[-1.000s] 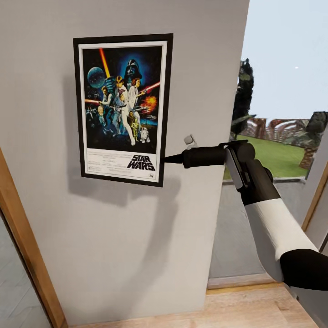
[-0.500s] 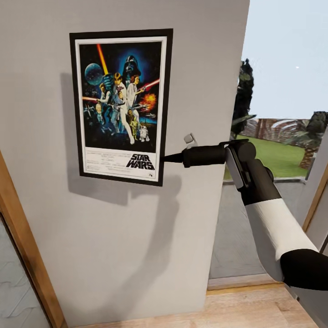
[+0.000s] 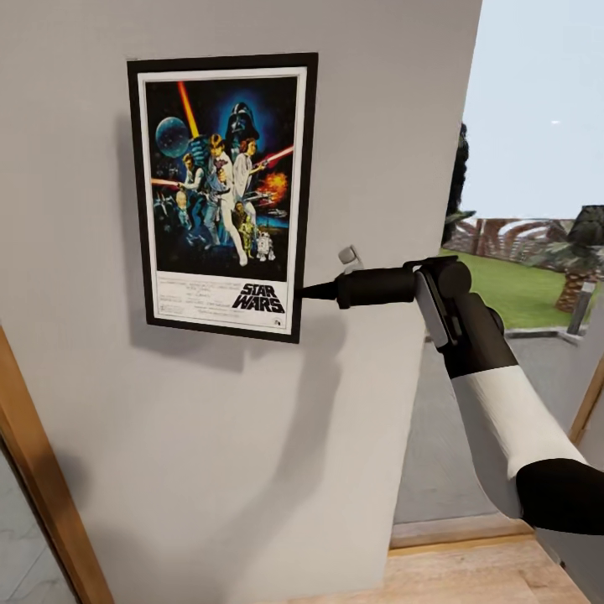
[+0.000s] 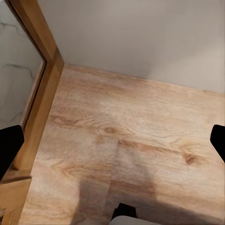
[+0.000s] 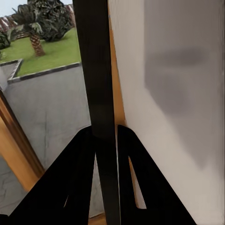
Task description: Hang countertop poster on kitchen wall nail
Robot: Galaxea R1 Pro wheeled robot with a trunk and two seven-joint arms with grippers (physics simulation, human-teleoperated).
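Poster just off wall — pincer right.

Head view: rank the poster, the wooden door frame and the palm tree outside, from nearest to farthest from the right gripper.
1. The poster: gripped at its lower right edge by the right gripper.
2. The wooden door frame: lower left, past the poster, on the wall's far side.
3. The palm tree: outdoors at the right, well beyond the wall.

Open air right of the right pincer; wall close behind poster.
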